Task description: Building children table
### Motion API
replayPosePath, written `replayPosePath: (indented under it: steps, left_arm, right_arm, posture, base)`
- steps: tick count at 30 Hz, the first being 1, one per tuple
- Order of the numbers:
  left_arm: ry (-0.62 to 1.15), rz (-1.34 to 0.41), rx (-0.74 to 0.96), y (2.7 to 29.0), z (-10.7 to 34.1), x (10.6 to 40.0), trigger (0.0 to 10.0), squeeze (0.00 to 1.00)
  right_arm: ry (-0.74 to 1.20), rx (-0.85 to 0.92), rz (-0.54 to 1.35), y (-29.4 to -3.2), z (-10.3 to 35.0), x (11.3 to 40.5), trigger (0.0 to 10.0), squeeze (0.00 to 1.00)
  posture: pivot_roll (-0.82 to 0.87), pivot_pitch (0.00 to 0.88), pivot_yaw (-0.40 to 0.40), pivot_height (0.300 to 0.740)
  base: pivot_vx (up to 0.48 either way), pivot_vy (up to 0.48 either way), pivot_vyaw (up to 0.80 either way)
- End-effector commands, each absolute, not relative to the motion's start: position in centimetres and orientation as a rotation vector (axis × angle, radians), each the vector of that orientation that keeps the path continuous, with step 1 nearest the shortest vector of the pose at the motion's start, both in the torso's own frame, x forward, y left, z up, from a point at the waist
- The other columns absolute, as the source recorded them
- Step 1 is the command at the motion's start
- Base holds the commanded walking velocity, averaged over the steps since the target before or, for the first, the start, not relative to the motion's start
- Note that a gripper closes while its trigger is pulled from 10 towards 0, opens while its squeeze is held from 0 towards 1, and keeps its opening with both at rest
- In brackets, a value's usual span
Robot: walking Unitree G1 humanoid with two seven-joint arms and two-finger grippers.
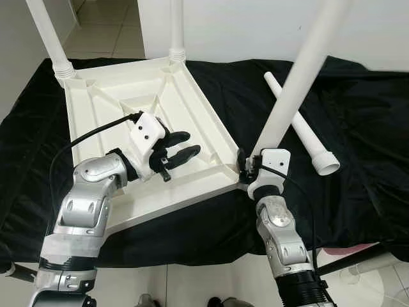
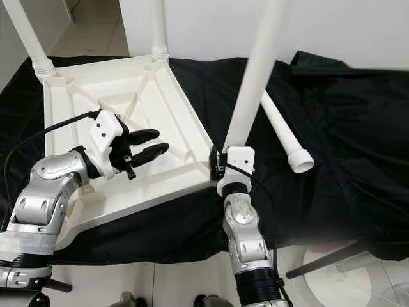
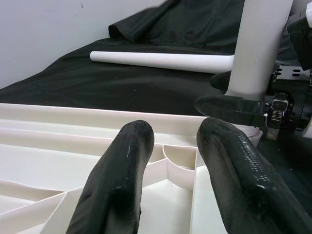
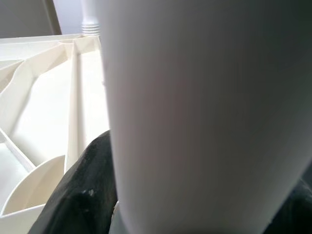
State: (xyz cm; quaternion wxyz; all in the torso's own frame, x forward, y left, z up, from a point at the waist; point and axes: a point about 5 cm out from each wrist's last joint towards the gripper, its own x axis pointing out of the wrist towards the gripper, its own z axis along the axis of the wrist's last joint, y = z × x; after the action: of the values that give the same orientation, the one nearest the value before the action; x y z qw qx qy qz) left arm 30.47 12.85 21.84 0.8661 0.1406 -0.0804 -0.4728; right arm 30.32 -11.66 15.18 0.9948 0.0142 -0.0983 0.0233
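white ribbed table top (image 1: 192, 115) lies inverted; upright leg (image 1: 287, 102) is clamped by right gripper (image 1: 246, 163); left gripper (image 1: 179, 150) is parted, empty.

Our two arms are silver with rounded joint shells. Each wrist carries a white block with small dark screws and a black cable. The left tool (image 1: 176, 148) and right tool (image 1: 243, 164) have long black fingers (image 3: 119, 183).

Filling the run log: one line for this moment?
right gripper: shut on leg at tabletop corner | left gripper: open above tabletop | spare leg: on cloth
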Motion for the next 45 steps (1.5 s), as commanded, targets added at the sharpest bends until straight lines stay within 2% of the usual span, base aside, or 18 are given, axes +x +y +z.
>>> replayPosePath:
  steps: [1,13,14,16,17,24,31,36,37,38,45]
  left_arm:
    - [-0.189,-0.856,0.290,13.3,22.1,31.1,10.0,0.00]
    - [-0.194,-0.860,0.290,13.1,22.2,31.4,10.0,0.00]
    - [-0.195,-0.858,0.289,13.1,22.2,31.4,10.0,0.00]
    - [-0.196,-0.857,0.289,13.1,22.2,31.4,10.0,0.00]
    - [-0.196,-0.855,0.289,13.1,22.3,31.4,10.0,0.00]
    - [-0.195,-0.849,0.287,13.2,22.3,31.4,10.0,0.00]
    - [-0.195,-0.834,0.294,13.6,22.4,31.5,10.0,0.00]
    - [-0.195,-0.833,0.295,13.6,22.4,31.5,10.0,0.00]
    - [-0.195,-0.834,0.295,13.6,22.5,31.5,10.0,0.00]
    - [-0.194,-0.835,0.294,13.6,22.5,31.5,10.0,0.00]
    - [-0.197,-0.841,0.296,13.6,22.6,31.6,10.0,0.00]
  right_arm:
    - [-0.221,0.019,0.130,-12.4,15.5,30.6,10.0,0.00]
    - [-0.284,-0.105,0.355,-15.7,17.9,32.1,10.0,0.00]
    - [-0.289,-0.129,0.386,-16.2,18.2,32.3,5.6,0.00]
    - [-0.292,-0.145,0.406,-16.6,18.5,32.5,5.6,0.00]
    - [-0.291,-0.141,0.431,-17.1,18.7,32.6,0.0,0.00]
    - [-0.269,-0.120,0.486,-17.6,18.7,32.8,0.0,0.00]
    - [-0.278,-0.132,0.603,-16.5,18.5,32.1,0.0,0.00]
    - [-0.286,-0.140,0.612,-16.4,18.6,31.9,0.0,0.00]
    - [-0.287,-0.148,0.622,-16.2,18.7,31.8,2.2,0.00]
    - [-0.291,-0.169,0.638,-16.0,18.7,31.6,10.0,0.00]
    - [-0.274,-0.244,0.705,-15.5,17.9,30.7,10.0,0.00]
  posture:
    - [-0.03,0.095,-0.039,0.740]
    - [-0.04,0.087,-0.036,0.740]
    - [-0.04,0.088,-0.035,0.740]
    - [-0.04,0.088,-0.035,0.740]
    - [-0.04,0.091,-0.035,0.740]
    - [-0.04,0.101,-0.037,0.740]
    - [-0.03,0.112,-0.034,0.740]
    - [-0.03,0.112,-0.034,0.740]
    - [-0.03,0.113,-0.032,0.740]
    - [-0.04,0.113,-0.027,0.740]
    - [-0.04,0.113,-0.026,0.740]
  base:
    - [0.000,0.000,0.00]
    - [0.000,0.000,0.00]
    - [0.000,0.000,0.00]
    - [0.000,0.000,0.00]
    - [0.000,0.000,0.00]
    - [0.000,0.000,0.00]
    - [0.000,0.000,0.00]
    - [0.000,0.000,0.00]
    - [0.000,0.000,0.00]
    - [0.000,0.000,0.00]
    - [0.000,0.000,0.00]
